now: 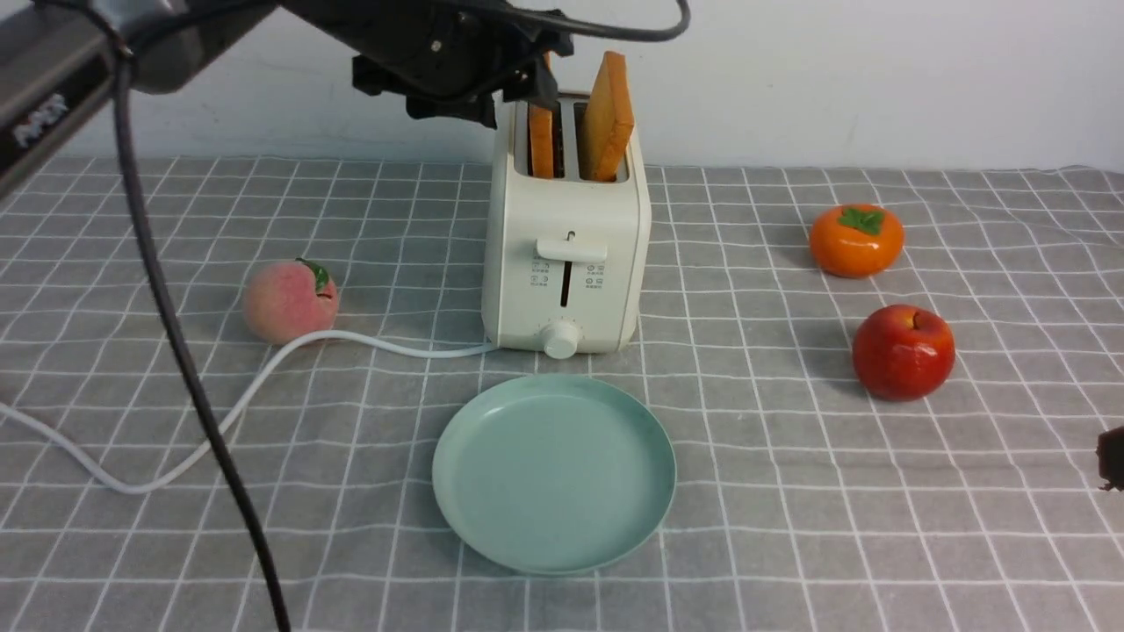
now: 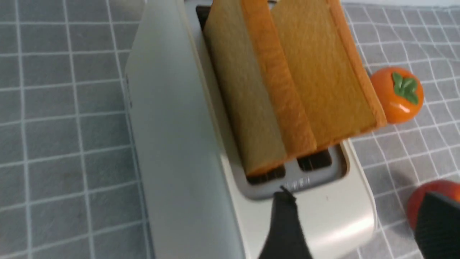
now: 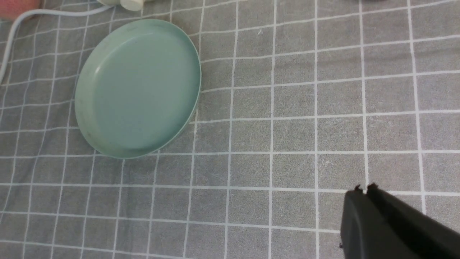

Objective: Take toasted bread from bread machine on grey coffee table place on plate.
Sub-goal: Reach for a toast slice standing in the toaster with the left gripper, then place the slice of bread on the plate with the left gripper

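Note:
The cream-white bread machine (image 1: 566,254) stands mid-table on the grey coffee table (image 1: 790,491). Two slices of toasted bread stand in its slots, one raised in the left slot (image 1: 541,140) and one raised and leaning in the right slot (image 1: 608,114). Both slices also show in the left wrist view (image 2: 248,104) (image 2: 323,82). My left gripper (image 1: 531,79) hovers by the toaster's top beside the left slice, open and empty (image 2: 355,198). The empty mint-green plate (image 1: 553,474) lies in front of the toaster. My right gripper (image 3: 363,189) is shut and empty over the cloth, right of the plate (image 3: 138,86).
A peach (image 1: 288,301) lies left of the toaster. A persimmon (image 1: 856,239) and a red apple (image 1: 903,351) lie to its right. The white power cord (image 1: 263,377) curves across the left cloth. My left arm's black cable (image 1: 193,377) hangs at the left.

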`<state>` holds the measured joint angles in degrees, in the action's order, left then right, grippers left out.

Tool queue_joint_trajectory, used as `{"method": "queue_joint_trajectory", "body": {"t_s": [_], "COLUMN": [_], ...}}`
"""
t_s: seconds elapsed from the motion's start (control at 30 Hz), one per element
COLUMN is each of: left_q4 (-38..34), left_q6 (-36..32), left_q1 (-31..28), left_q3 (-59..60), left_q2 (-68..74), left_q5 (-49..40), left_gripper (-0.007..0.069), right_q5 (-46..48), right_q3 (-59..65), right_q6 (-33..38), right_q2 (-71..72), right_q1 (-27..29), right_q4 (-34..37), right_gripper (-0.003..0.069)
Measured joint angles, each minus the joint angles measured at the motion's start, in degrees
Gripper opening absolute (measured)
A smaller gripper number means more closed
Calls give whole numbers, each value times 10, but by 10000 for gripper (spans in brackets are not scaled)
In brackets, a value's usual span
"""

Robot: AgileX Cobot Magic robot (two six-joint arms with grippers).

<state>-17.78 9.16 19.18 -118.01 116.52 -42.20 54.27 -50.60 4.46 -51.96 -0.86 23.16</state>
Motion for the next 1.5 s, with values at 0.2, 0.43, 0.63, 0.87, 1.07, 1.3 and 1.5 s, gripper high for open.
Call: {"method": "queue_joint_trajectory", "body": {"t_s": [0.2, 0.43, 0.63, 0.87, 1.07, 1.3, 1.5], "left_q4": [7, 18, 46, 60, 72, 18, -290], "left_q6": [0, 0, 0, 0, 24, 28, -140], "left_q1": [0, 0, 0, 0, 0, 0, 0], "left_q3": [-7, -7, -7, -9, 37, 292, 573], "left_q2": [58, 77, 33, -147, -260, -338, -363], "left_q5": [100, 133, 111, 8, -113, -58, 134], "left_gripper": [571, 316, 45, 53, 53, 53, 53], "right_q5": [-1, -1, -1, -2, -2, -1, 7], "right_q3": [0, 0, 0, 0, 0, 0, 0], "right_q6": [1, 2, 2, 2, 2, 2, 5], "right_q2": [0, 0, 0, 0, 0, 0, 0], "right_q1": [0, 0, 0, 0, 0, 0, 0], "right_q4": [0, 0, 0, 1, 1, 2, 1], "right_gripper": [19, 22, 22, 33, 36, 48, 57]}}
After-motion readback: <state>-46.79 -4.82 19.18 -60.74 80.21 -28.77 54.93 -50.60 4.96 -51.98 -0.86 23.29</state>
